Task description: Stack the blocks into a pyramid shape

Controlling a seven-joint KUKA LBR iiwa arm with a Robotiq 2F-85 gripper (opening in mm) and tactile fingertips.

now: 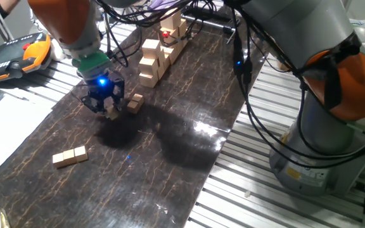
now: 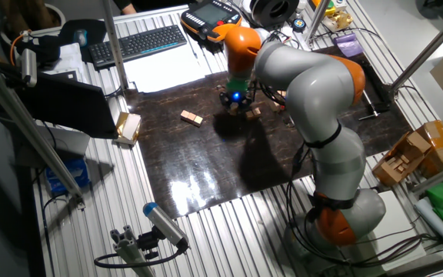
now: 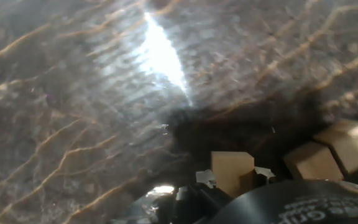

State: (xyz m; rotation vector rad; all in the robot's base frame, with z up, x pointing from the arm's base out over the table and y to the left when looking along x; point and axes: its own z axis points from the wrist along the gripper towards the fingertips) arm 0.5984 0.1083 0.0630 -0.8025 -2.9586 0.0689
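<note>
My gripper [image 1: 106,106] hangs low over the dark mat, shut on one small tan block [image 1: 112,112]. The hand view shows that block [image 3: 232,172] between the fingertips; whether it touches the mat I cannot tell. Two more tan blocks [image 1: 135,102] lie touching each other just right of the gripper, and they also appear in the hand view [image 3: 331,152]. A row of three blocks [image 1: 70,156] sits side by side nearer the mat's front left. From the other fixed view, the gripper [image 2: 234,101] stands between that row [image 2: 191,117] and the two nearby blocks [image 2: 252,112]. No pyramid shape is in view.
A stepped stack of larger pale blocks [image 1: 152,60] runs along the mat's far edge. An orange-and-black pendant [image 1: 18,54] lies at the left, with a keyboard [image 2: 137,44] and papers beyond the mat. The arm's base [image 1: 325,95] fills the right side.
</note>
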